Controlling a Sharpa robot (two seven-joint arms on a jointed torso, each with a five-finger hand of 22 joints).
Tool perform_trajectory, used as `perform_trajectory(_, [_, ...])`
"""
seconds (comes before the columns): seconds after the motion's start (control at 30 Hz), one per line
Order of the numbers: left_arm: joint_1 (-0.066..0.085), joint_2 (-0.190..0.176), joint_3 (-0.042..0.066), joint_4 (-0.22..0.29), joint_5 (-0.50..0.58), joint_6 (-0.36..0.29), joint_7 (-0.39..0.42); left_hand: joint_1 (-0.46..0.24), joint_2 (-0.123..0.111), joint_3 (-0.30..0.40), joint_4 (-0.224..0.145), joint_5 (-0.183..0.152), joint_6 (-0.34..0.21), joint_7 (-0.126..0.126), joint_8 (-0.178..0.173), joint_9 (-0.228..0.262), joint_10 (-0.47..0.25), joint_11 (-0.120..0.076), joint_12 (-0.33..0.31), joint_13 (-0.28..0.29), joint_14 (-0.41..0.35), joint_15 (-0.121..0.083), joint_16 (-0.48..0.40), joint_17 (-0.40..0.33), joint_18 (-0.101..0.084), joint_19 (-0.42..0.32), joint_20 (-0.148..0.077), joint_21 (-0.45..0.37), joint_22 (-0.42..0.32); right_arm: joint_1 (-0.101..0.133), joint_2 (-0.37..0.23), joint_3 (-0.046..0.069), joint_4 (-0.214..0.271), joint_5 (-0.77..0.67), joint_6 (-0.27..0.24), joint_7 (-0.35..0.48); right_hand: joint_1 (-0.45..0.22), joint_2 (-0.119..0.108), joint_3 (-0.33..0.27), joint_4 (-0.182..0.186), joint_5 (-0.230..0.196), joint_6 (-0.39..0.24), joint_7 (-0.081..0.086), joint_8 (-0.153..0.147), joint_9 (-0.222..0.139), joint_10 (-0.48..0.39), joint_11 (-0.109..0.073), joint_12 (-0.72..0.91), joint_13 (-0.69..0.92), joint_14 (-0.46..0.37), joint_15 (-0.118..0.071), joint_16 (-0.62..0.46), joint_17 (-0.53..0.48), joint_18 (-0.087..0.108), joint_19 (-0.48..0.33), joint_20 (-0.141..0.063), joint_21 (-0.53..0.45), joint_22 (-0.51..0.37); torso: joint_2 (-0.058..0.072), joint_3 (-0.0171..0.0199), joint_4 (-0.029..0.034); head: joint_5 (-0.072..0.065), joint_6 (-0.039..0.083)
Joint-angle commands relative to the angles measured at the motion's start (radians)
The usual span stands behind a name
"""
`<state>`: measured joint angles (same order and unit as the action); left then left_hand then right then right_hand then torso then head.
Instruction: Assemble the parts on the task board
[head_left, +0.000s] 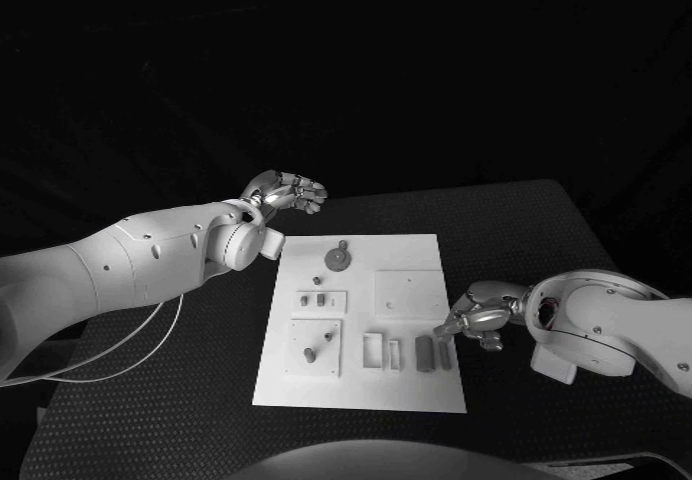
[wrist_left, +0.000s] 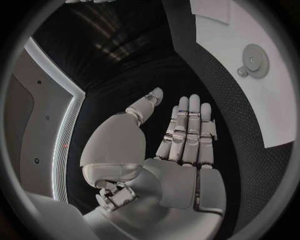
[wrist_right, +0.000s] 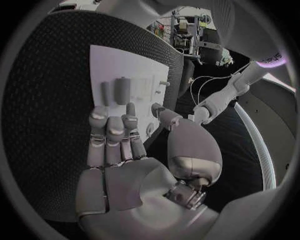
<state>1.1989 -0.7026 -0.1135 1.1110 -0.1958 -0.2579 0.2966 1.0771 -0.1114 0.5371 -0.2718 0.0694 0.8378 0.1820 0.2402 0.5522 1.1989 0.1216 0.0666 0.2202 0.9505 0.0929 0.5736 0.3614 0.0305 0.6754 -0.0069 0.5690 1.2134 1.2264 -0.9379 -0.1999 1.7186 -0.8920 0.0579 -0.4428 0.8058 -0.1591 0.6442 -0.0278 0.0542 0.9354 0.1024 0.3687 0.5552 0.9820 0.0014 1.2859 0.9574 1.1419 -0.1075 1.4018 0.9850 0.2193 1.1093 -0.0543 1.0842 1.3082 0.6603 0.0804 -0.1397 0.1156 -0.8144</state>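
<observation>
The white task board (head_left: 411, 390) lies in the middle of the black table. On it are a round gear (head_left: 338, 258) near the far edge, a small peg (head_left: 309, 352) in a square plate at the near left, and two grey blocks (head_left: 433, 352) near the right edge. My left hand (head_left: 286, 190) hovers beyond the board's far left corner; its fingers (wrist_left: 187, 130) are straight and hold nothing, with the gear (wrist_left: 255, 60) off to one side. My right hand (head_left: 476, 318) sits at the board's right edge beside the grey blocks (wrist_right: 122, 90), its fingers (wrist_right: 112, 135) partly curled and empty.
A square recessed plate (head_left: 408, 293) and slim white slots (head_left: 381, 352) also sit on the board (wrist_right: 119, 62). Black table surface (head_left: 173, 400) surrounds the board on all sides. A white cable (head_left: 144, 350) hangs under my left arm.
</observation>
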Motion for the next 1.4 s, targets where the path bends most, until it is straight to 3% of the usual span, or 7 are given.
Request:
perform_trajectory(0.03, [0.001, 0.001, 0.000, 0.009, 0.008, 0.018, 0.005, -0.006, 0.003, -0.003, 0.005, -0.003, -0.007, 0.003, 0.006, 0.001, -0.008, -0.001, 0.004, -0.002, 0.000, 0.009, -0.005, 0.001, 0.010, -0.001, 0.009, -0.006, 0.001, 0.000, 0.011, -0.007, -0.002, 0.035, 0.036, -0.076, -0.014, 0.001, -0.004, -0.005, -0.005, 0.014, 0.004, -0.001, 0.002, 0.006, -0.005, -0.003, 0.003, 0.007, -0.001, 0.002, 0.007, 0.043, 0.002, -0.007, 0.007, 0.020, -0.007, -0.0034, -0.0029, -0.004, -0.005])
perform_trajectory(0.27, [0.001, 0.002, 0.000, 0.020, 0.008, 0.021, 0.003, -0.008, 0.003, -0.004, 0.006, -0.003, -0.008, 0.003, 0.006, 0.001, -0.009, -0.001, 0.004, -0.002, -0.002, 0.010, -0.007, 0.002, 0.009, -0.002, 0.009, -0.007, 0.002, -0.002, 0.049, -0.027, -0.024, -0.021, -0.004, -0.098, -0.047, -0.002, -0.003, -0.010, -0.005, 0.010, 0.005, -0.010, 0.000, 0.010, -0.004, -0.008, 0.012, 0.013, 0.000, 0.000, 0.021, 0.043, -0.002, -0.006, 0.014, 0.019, -0.010, -0.0083, -0.0058, -0.006, -0.009])
perform_trajectory(0.37, [0.001, 0.002, 0.000, 0.023, 0.008, 0.022, 0.002, -0.009, 0.003, -0.005, 0.006, -0.003, -0.008, 0.003, 0.006, 0.001, -0.009, -0.001, 0.004, -0.002, -0.002, 0.010, -0.008, 0.003, 0.009, -0.002, 0.009, -0.008, 0.002, -0.008, 0.071, -0.036, -0.037, -0.044, -0.023, -0.104, -0.063, -0.004, 0.000, -0.011, -0.005, 0.009, 0.006, -0.015, -0.001, 0.011, -0.003, -0.011, 0.016, 0.013, 0.002, -0.002, 0.024, 0.043, -0.003, -0.006, 0.016, 0.017, -0.009, -0.0085, -0.0034, -0.007, -0.015])
perform_trajectory(0.87, [0.001, -0.001, 0.000, 0.026, 0.008, 0.022, 0.001, -0.011, 0.003, -0.006, 0.007, -0.003, -0.009, 0.004, 0.006, 0.001, -0.010, 0.000, 0.004, -0.002, -0.003, 0.010, -0.010, 0.005, 0.009, -0.003, 0.009, -0.009, 0.004, -0.050, 0.148, -0.039, -0.102, -0.103, -0.035, -0.106, -0.079, -0.011, 0.018, -0.026, -0.005, 0.006, 0.009, -0.025, -0.003, 0.010, 0.000, -0.019, 0.026, 0.009, 0.004, -0.012, 0.025, 0.043, -0.007, -0.005, 0.019, 0.015, -0.007, -0.0076, -0.0037, 0.009, -0.033])
perform_trajectory(1.17, [0.001, 0.000, 0.000, 0.028, 0.008, 0.022, 0.001, -0.011, 0.003, -0.006, 0.007, -0.003, -0.010, 0.004, 0.006, 0.000, -0.010, 0.000, 0.004, -0.002, -0.003, 0.010, -0.011, 0.006, 0.009, -0.003, 0.010, -0.010, 0.004, -0.063, 0.188, -0.040, -0.131, -0.122, -0.035, -0.104, -0.080, -0.010, 0.027, -0.039, -0.005, 0.006, 0.010, -0.028, -0.003, 0.010, 0.001, -0.022, 0.031, 0.008, 0.005, -0.016, 0.028, 0.043, -0.009, -0.004, 0.020, 0.014, -0.007, -0.0086, -0.0057, 0.011, -0.035])
perform_trajectory(1.4, [0.001, 0.000, 0.000, 0.028, 0.008, 0.023, -0.001, -0.011, 0.004, -0.006, 0.007, -0.003, -0.010, 0.004, 0.007, 0.000, -0.011, 0.000, 0.004, -0.003, -0.003, 0.011, -0.012, 0.006, 0.009, -0.004, 0.010, -0.010, 0.004, -0.072, 0.210, -0.040, -0.142, -0.126, -0.066, -0.093, -0.088, -0.019, 0.030, -0.048, -0.006, 0.002, 0.012, -0.032, -0.004, 0.008, 0.003, -0.027, 0.035, 0.002, 0.007, -0.022, 0.026, 0.043, -0.011, -0.003, 0.020, 0.013, -0.007, -0.0092, -0.0055, 0.012, -0.034])
